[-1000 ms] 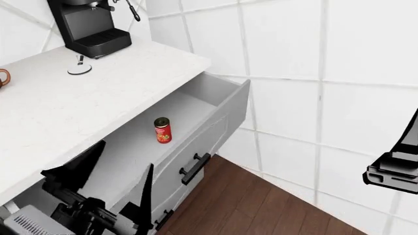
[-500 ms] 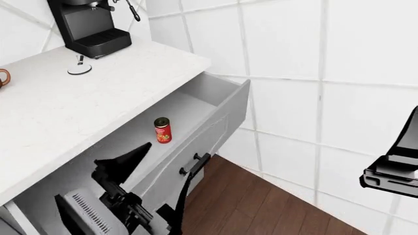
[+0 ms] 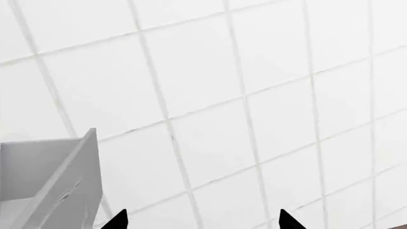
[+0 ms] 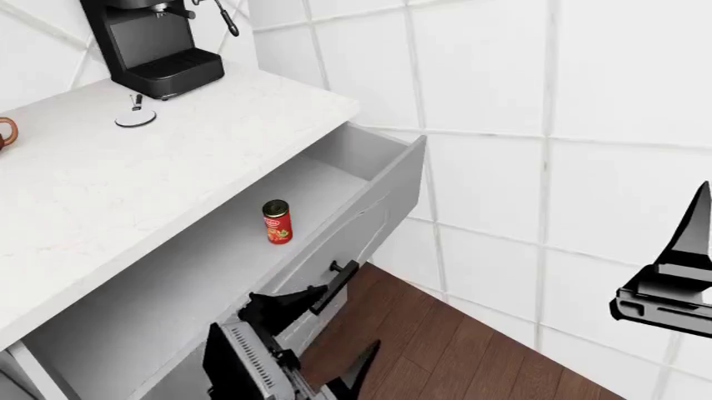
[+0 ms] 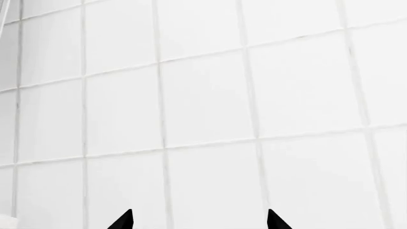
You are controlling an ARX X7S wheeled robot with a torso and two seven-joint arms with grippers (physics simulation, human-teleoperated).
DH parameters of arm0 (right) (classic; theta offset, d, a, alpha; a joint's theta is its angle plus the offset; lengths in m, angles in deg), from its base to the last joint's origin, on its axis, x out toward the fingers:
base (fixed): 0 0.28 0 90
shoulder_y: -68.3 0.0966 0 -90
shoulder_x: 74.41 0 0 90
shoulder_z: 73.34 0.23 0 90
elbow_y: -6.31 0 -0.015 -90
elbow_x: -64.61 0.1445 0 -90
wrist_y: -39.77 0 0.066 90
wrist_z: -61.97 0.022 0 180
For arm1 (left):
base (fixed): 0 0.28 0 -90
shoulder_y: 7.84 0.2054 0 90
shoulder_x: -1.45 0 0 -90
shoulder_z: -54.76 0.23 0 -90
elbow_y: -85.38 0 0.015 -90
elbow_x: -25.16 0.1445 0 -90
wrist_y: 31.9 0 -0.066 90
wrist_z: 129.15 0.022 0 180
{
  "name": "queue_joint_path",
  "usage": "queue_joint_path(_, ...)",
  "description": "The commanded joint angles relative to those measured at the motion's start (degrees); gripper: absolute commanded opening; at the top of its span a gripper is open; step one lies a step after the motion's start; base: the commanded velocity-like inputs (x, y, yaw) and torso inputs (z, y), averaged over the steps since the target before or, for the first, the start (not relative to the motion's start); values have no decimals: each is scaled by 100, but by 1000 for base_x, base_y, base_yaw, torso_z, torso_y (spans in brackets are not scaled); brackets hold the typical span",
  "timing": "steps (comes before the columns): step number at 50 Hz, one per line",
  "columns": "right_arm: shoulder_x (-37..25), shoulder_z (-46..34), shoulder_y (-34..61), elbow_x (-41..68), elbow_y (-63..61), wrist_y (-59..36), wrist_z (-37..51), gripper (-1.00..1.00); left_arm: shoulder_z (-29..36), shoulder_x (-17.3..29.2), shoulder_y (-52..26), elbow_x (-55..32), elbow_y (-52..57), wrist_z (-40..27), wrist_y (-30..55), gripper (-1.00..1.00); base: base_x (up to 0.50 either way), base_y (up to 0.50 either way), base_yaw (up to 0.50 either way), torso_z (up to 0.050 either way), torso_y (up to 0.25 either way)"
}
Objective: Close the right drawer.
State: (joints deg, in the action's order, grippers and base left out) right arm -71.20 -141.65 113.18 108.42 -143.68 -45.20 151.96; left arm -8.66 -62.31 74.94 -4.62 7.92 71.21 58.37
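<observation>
From the head view we see the right drawer (image 4: 333, 217) pulled far out from under the white worktop (image 4: 167, 158), a red can (image 4: 277, 222) standing on its pale floor, its black bar handle (image 4: 333, 282) just beside our left claw (image 4: 317, 333), whose fingers spread wide in front of the drawer's face above the wooden floor (image 4: 445, 342). Our left wrist view shows only a corner of that drawer against the tiled wall (image 3: 254, 95), with two fingertips (image 3: 117, 220) well apart. Our right claw (image 4: 668, 292) hangs off by the wall, and its wrist view shows only tiles and two separated tips, so it too is spread and holds nothing.
</observation>
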Motion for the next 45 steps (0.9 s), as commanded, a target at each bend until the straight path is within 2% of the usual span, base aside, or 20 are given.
queue_joint_path(1, 16, 30, 1, 60, 0, 4, 0, 100, 231, -229, -239, -58, -778, 406, 7, 100, 0, 0, 0, 0, 0)
queue_joint_path(12, 112, 79, 3, 163, 0, 22, 0, 100, 295, -395, -360, -163, -1344, 687, -73, 100, 0, 0, 0, 0, 0)
queue_joint_path(33, 117, 101, 2, 238, 0, 39, 0, 100, 214, -1025, -863, -125, -3480, 1160, -634, 100, 0, 0, 0, 0, 0)
queue_joint_path(45, 93, 63, 2, 203, 0, 57, 0, 100, 101, -1231, -998, -223, -4236, 1355, -912, 100, 0, 0, 0, 0, 0)
